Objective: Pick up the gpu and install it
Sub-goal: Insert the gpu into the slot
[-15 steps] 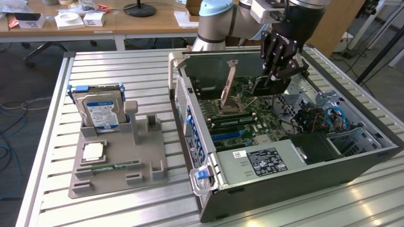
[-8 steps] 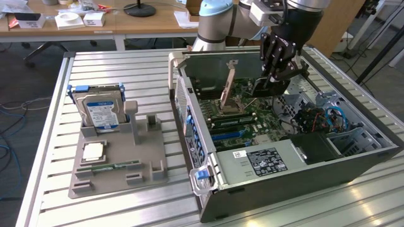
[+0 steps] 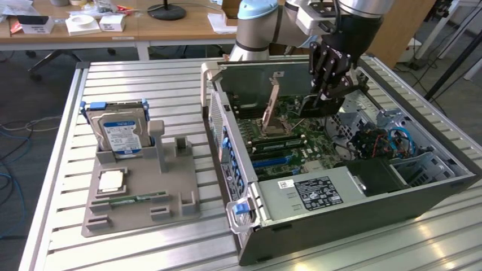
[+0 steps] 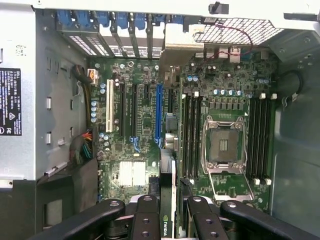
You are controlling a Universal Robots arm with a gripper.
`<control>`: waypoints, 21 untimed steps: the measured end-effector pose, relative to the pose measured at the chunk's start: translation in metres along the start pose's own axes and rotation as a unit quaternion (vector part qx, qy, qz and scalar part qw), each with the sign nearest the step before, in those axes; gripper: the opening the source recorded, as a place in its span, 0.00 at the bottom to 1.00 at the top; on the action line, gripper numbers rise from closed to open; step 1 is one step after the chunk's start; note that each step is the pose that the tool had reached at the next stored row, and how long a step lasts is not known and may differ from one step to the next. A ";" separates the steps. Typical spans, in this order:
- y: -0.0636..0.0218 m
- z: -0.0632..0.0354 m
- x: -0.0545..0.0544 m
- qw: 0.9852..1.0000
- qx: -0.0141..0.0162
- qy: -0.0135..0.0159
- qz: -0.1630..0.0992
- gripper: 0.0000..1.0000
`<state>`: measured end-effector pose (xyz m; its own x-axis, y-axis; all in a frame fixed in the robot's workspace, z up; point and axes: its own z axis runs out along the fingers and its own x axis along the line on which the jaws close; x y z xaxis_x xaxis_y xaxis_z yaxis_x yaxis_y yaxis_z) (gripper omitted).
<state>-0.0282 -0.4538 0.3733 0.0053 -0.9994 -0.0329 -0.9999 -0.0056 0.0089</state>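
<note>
Gripper (image 3: 322,97) is above the open PC case (image 3: 354,217), clamped narrow on the gpu (image 3: 310,106), fingers either side of the thin black card. In the wrist view the gpu (image 4: 167,192) sits edge-on btw the gripper (image 4: 167,222) fingers, over the motherboard (image 4: 142,100), just beside the long blue slot (image 4: 159,115); can't tell if it touches the board. Hard drive (image 3: 121,132) stands upright in the grey holder (image 3: 135,212) on the tabletop (image 3: 128,73), well apart from the case, on the exterior view's left.

gpu (image 4: 165,200) edge-on, cropped, seemingly half behind pincer (image 4: 172,222)
</note>
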 end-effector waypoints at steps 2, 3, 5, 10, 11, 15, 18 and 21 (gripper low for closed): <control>0.0000 0.0018 0.000 1.000 0.000 0.000 0.000 0.26; 0.0000 0.0028 -0.001 1.000 0.000 0.000 0.000 0.26; -0.0001 0.0080 -0.002 1.000 0.000 0.000 0.000 0.26; 0.0030 0.0113 -0.003 1.000 0.000 0.000 0.000 0.26; 0.0042 0.0114 -0.004 1.000 0.000 0.000 0.000 0.26; 0.0089 0.0120 -0.005 1.000 0.001 0.000 0.000 0.26; 0.0106 0.0122 -0.005 1.000 0.001 0.000 0.000 0.26; 0.0111 0.0154 -0.005 1.000 0.001 0.000 0.000 0.26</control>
<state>-0.0395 -0.4481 0.3581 0.0054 -0.9995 -0.0326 -1.0000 -0.0057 0.0071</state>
